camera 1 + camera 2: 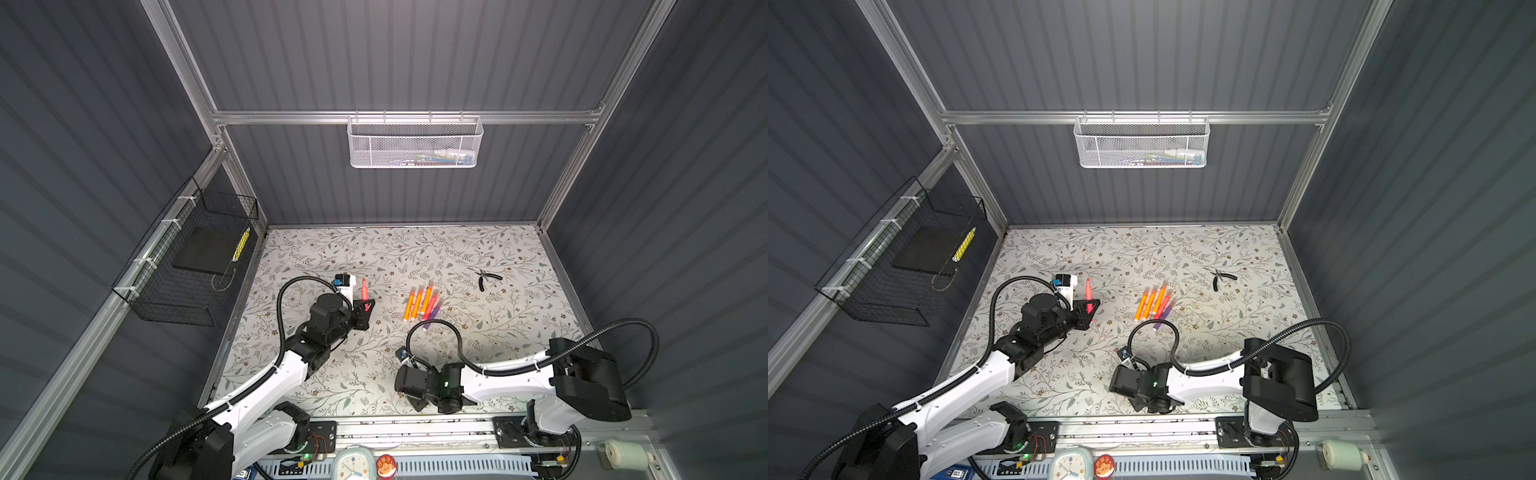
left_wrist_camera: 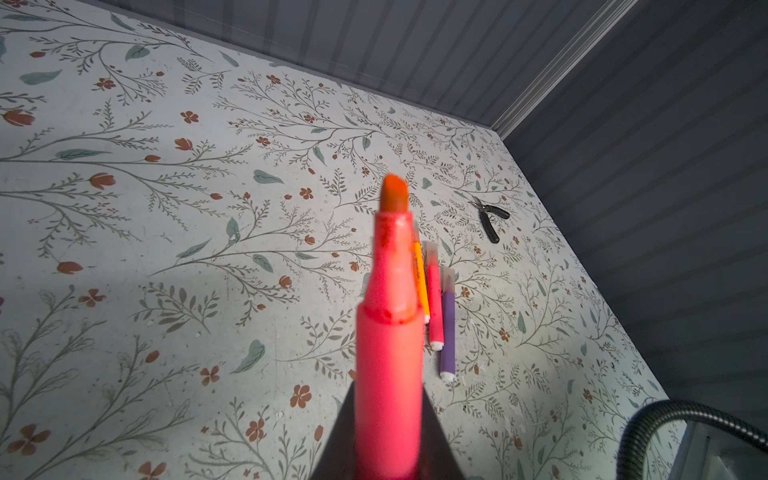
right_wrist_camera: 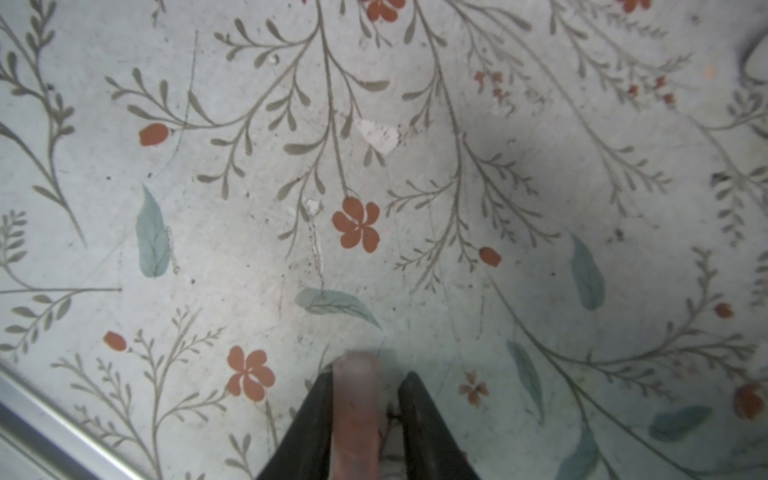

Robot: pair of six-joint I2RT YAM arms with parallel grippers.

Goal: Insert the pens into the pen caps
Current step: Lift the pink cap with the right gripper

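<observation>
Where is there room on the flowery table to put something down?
Bare: the far strip behind the row of capped orange, pink and purple pens and black-handled pliers; the middle between left gripper and right gripper. Crowded: that row.

- red-pink pen: smooth plastic with a soft sheen
- pen cap: translucent, faintly pink plastic
- table: matt flower-printed covering, scuffed and scratched
- pliers: dull metal jaws, matt black handles
- white basket: fine metal mesh
- frame rail: brushed, pale metal
- walls: matt grey ribbed panels
</observation>
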